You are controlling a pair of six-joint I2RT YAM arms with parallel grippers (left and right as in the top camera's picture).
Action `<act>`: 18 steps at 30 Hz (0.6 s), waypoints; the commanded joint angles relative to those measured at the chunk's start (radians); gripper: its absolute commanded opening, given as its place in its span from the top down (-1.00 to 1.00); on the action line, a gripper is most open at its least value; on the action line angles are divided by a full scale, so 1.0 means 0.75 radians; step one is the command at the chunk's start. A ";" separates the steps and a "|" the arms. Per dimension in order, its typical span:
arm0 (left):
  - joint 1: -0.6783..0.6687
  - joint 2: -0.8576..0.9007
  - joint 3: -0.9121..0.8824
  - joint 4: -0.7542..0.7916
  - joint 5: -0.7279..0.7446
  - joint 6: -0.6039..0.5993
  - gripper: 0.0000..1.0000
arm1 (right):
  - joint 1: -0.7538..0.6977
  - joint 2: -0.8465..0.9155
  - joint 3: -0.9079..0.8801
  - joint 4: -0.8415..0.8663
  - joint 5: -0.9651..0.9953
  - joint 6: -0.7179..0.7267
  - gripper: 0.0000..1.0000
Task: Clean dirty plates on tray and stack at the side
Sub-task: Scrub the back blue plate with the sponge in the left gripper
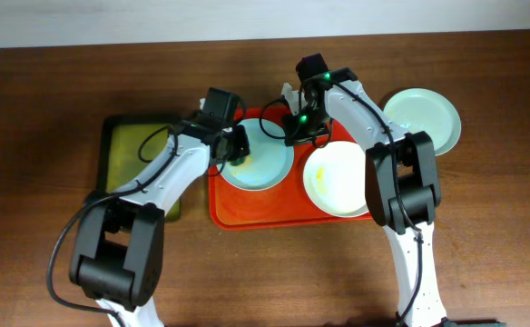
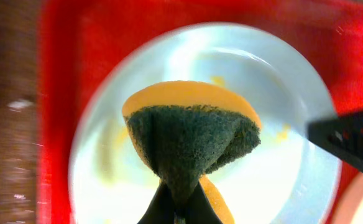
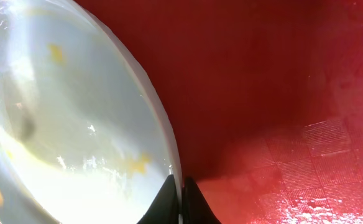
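A pale mint-blue plate point(image 1: 263, 162) with yellow smears lies on the left of the red-orange tray point(image 1: 247, 216); it fills the left wrist view point(image 2: 275, 93) and shows in the right wrist view point(image 3: 63, 118). My left gripper point(image 1: 232, 145) is shut on a yellow and green sponge point(image 2: 191, 134) held over this plate. My right gripper point(image 1: 299, 127) is shut on the plate's rim point(image 3: 180, 186) at its far right edge. A cream-white plate point(image 1: 338, 180) lies on the tray's right. A second mint-blue plate point(image 1: 421, 120) lies on the table right of the tray.
A black-rimmed olive-green tray point(image 1: 124, 150) sits left of the red tray, under my left arm. Brown wooden table point(image 1: 501, 227) surrounds everything.
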 commanded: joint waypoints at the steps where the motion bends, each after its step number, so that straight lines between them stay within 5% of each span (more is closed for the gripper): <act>1: -0.049 0.083 -0.014 0.037 0.085 0.021 1.00 | -0.006 0.014 -0.010 0.005 0.018 0.004 0.92; 8: -0.087 0.216 -0.014 0.085 0.035 0.023 1.00 | -0.006 0.014 -0.010 0.005 0.018 0.004 0.92; 14: -0.078 0.206 0.000 -0.110 -0.525 0.023 1.00 | -0.006 0.013 -0.030 0.011 0.028 0.004 0.92; 18: -0.056 0.169 0.050 -0.186 -0.729 0.023 1.00 | -0.006 0.013 -0.079 0.057 0.027 0.004 0.92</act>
